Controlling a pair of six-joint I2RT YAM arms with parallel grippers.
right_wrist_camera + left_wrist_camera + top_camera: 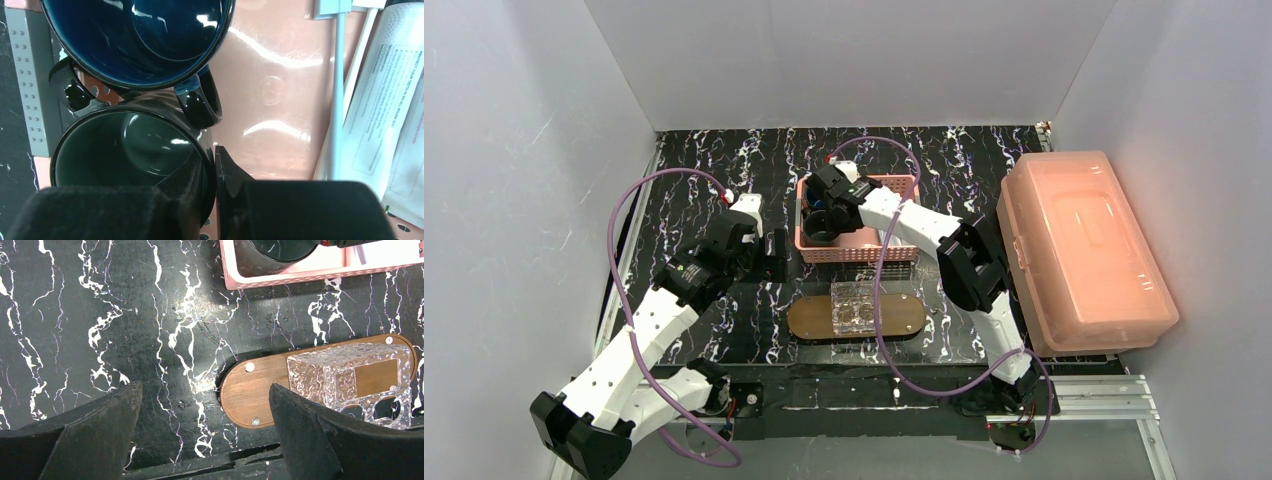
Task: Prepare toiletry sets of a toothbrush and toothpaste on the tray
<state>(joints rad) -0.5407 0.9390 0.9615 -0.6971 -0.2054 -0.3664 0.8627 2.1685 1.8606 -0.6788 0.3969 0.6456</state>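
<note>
The dark wood oval tray [809,318] lies at the near middle of the table with a clear textured holder [856,307] on it; both also show in the left wrist view, the tray [260,390] and the holder [350,375]. My right gripper [829,205] is inside the pink basket [859,252]. In the right wrist view the gripper [212,165] is shut on the rim of a black mug [125,150], one finger inside and one outside. A white toothbrush handle [339,90] and a white printed toothpaste packet [385,110] lie at the basket's right. My left gripper [205,405] is open and empty, over the table left of the tray.
A dark blue mug [135,35] stands against the black mug in the basket. A large translucent pink lidded box [1079,245] takes up the right side of the table. White walls enclose the black marbled table [704,180].
</note>
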